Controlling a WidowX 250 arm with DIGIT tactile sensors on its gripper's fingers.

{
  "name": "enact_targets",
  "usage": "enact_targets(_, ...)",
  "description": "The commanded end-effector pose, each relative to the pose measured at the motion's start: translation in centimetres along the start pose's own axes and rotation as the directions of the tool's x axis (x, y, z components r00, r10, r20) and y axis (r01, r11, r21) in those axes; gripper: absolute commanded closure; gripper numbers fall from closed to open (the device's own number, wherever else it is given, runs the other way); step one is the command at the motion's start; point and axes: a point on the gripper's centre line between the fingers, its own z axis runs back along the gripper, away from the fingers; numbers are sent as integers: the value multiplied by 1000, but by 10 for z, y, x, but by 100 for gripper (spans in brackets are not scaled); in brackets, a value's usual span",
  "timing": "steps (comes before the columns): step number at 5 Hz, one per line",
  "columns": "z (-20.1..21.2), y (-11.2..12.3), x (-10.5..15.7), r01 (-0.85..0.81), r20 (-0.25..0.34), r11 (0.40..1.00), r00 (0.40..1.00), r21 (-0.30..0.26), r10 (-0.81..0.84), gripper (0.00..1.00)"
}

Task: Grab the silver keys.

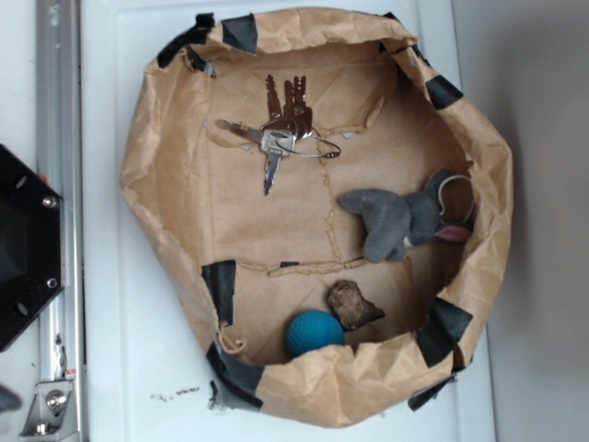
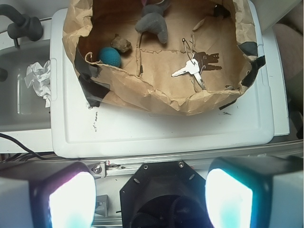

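Inside the paper nest (image 1: 156, 198), the silver keys (image 1: 281, 133) are being seen fanned out near its rim, well apart from the grey plush toy (image 1: 405, 221). The claw (image 2: 151, 199) is being held wide apart above the white surface (image 2: 166, 133), gripping nothing.

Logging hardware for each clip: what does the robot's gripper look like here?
Only the wrist view shows the gripper: two broad, blocky fingers with grey edges, their faces overexposed to a whitish glow tinged teal and pink. They sit wide apart at the bottom corners of that view. No cables or markings on them are discernible. In the exterior view it is out of sight.
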Motion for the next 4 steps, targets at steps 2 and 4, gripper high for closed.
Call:
enact_targets(2, -5, 18, 40, -14, 33, 1000, 999, -8, 14, 0)
enact_targets(4, -19, 40, 92, -125, -35, 989, 992, -82, 122, 0)
